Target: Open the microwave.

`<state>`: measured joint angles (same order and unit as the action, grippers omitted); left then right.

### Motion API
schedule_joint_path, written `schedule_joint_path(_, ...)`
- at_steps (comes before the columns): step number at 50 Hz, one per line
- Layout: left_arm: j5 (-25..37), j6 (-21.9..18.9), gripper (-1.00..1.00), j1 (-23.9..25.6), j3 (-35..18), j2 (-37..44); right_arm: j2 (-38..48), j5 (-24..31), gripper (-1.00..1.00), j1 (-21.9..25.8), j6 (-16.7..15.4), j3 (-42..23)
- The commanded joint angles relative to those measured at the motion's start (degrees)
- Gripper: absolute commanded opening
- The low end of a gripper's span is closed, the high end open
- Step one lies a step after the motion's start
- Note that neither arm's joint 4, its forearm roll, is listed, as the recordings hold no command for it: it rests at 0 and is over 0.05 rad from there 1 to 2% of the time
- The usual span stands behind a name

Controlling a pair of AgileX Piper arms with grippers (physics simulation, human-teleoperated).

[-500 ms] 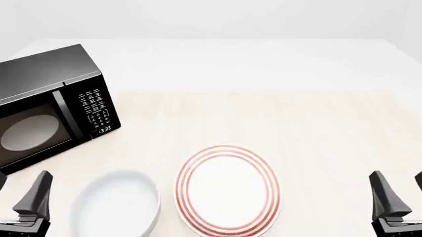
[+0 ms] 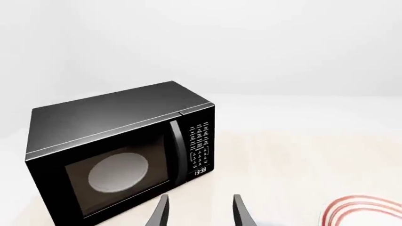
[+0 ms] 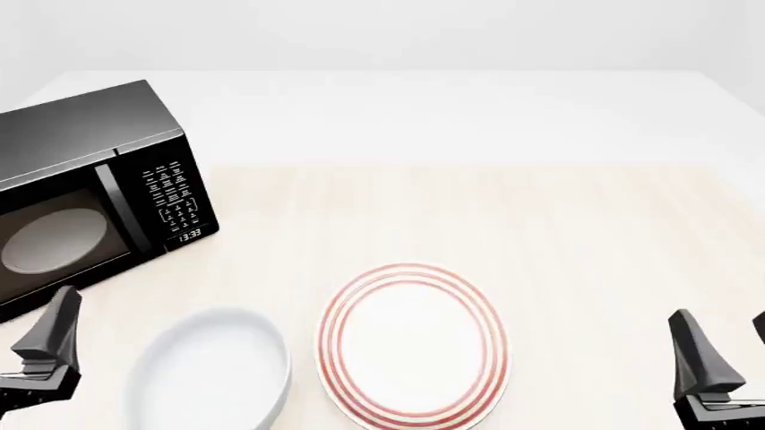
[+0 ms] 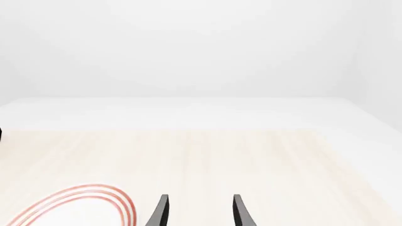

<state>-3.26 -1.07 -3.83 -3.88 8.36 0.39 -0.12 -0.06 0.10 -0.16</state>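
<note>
Standing at the far left of the pale wooden table (image 3: 478,215), the large black boxy microwave (image 3: 90,193) has its door shut. Inside it, behind the dark window, a round light-grey turntable (image 2: 118,171) lies flat with nothing visible on it. The cabinet's long axis runs left to right but is skewed, so the door face looks toward the near edge and somewhat to the right. A vertical bar handle (image 3: 116,208) stands between the window and a white-labelled keypad (image 3: 172,193), with a lit digital clock (image 2: 199,171) beneath the keys.

Nearer the arms, a shallow plain white oval dish (image 3: 213,372) lies just beside a white oval plate with red rim stripes (image 3: 413,340); both hold nothing.

The left gripper (image 2: 199,212) hangs low at the near left, close in front of the microwave's door without touching it, fingers parted and holding nothing. The right gripper (image 4: 199,212) sits at the near right, well apart from the microwave, fingers likewise spread around bare air.
</note>
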Motion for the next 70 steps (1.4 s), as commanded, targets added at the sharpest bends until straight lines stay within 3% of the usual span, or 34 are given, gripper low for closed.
schedule_joint_path(1, -3.9, 1.9, 1.0, -2.0, -4.4, 9.7, 0.0, 0.0, 1.0, 0.0, 0.0, 0.0)
schedule_joint_path(6, -7.5, 3.1, 1.0, -2.1, -5.7, 14.1, 0.1, -0.1, 1.0, 0.0, 0.0, 0.0)
schedule_joint_path(18, -15.8, 1.5, 1.0, -2.3, -9.4, 26.8, 0.1, -0.1, 1.0, 0.0, 0.0, 0.0)
schedule_joint_path(25, -23.3, 1.9, 1.0, -1.8, -8.9, 34.9, 0.1, -0.1, 1.0, 0.0, 0.0, 0.0)
schedule_joint_path(37, -27.4, 1.7, 1.0, -1.3, -10.8, 41.9, 0.1, -0.1, 1.0, 0.0, 0.0, 0.0)
schedule_joint_path(48, -34.7, 1.7, 1.0, -0.3, -11.8, 52.3, 0.1, -0.1, 1.0, 0.0, 0.0, 0.0)
schedule_joint_path(70, -42.6, 2.2, 1.0, -3.5, -13.6, 64.4, 0.1, -0.1, 1.0, 0.0, 0.0, 0.0)
